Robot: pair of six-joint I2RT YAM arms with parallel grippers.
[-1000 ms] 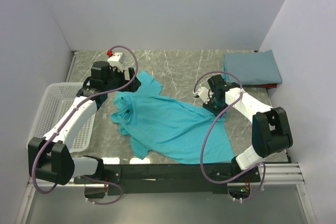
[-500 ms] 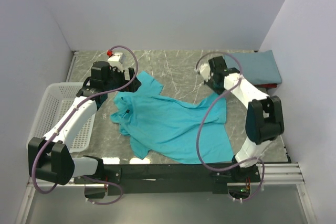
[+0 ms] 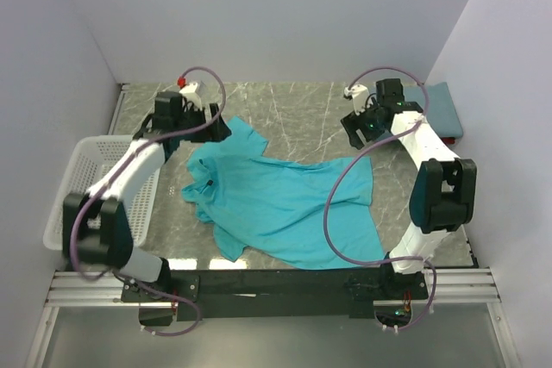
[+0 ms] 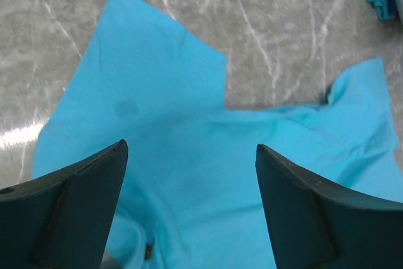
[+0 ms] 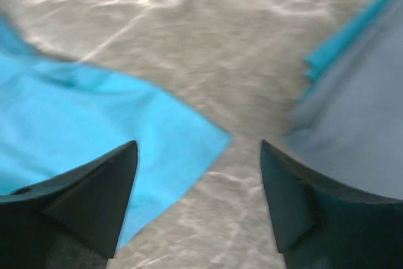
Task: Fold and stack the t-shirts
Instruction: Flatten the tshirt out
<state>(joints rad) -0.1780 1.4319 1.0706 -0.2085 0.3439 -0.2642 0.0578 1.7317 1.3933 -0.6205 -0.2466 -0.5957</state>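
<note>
Teal t-shirt (image 3: pixel 285 200) is lying opened out but rumpled mid-counter (image 3: pixel 293 109), while the slate-blue t-shirt (image 3: pixel 435 108) is sitting folded at the far right. Spreading seems to be finishing. The left gripper (image 4: pixel 190 146) and right gripper (image 5: pixel 198 144) are hovering spread and empty. Folding is next, calling for pinching the shirt's edges.

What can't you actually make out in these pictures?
- Top view: the right arm covers most of the folded slate-blue shirt.
- Top view: the left arm hides part of the white basket.
- Left wrist view: the teal shirt's collar is cut off by the bottom edge.
- Right wrist view: blur smears the cloth edges.
</note>
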